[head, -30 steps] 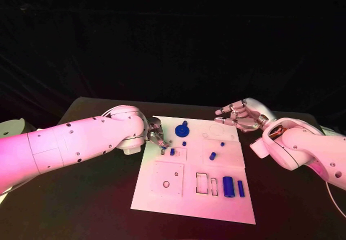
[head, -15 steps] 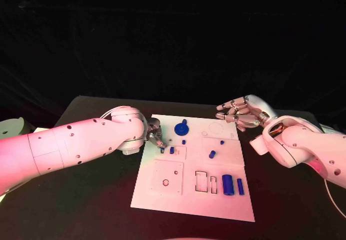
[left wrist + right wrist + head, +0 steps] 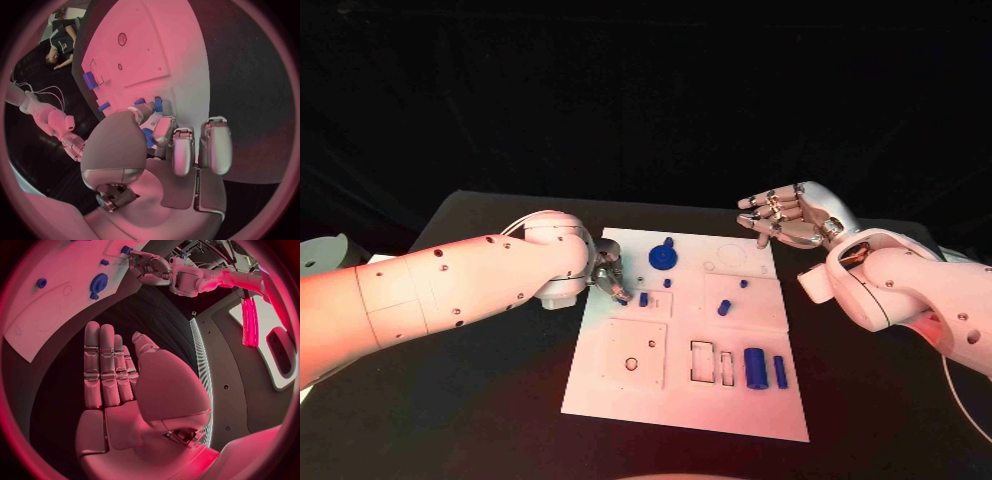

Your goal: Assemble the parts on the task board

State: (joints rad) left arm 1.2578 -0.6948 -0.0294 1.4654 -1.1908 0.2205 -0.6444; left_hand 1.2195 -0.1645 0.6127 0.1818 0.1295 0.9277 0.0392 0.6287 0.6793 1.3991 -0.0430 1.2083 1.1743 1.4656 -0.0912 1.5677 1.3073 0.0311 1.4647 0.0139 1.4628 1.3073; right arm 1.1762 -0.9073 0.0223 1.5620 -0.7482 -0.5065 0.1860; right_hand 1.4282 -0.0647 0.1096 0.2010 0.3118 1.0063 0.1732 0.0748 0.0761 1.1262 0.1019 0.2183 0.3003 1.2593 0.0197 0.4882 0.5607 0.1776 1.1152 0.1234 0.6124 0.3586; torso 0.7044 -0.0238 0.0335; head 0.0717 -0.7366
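The white task board (image 3: 678,395) lies mid-table. On it sit a blue gear (image 3: 664,260), small blue pegs (image 3: 726,308), a thick blue cylinder (image 3: 756,370) and a slim one (image 3: 780,372). My left hand (image 3: 607,275) is at the board's left edge, thumb and a fingertip down at a small blue peg (image 3: 643,298) (image 3: 158,104); a second peg (image 3: 139,101) lies beside it. Whether either peg is pinched is unclear. My right hand (image 3: 783,218) (image 3: 112,370) hovers above the board's far right corner, fingers straight, holding nothing. The right wrist view has the gear (image 3: 98,284) and left hand (image 3: 149,262).
A square inset plate with a hole (image 3: 633,355) and two narrow rectangular slots (image 3: 713,365) occupy the board's near half. Black table (image 3: 473,420) surrounds the board. A pale round object (image 3: 322,252) sits off the table's left edge.
My right hand has drifted a little down and to the right. My left hand's fingertips have shifted slightly at the small pegs.
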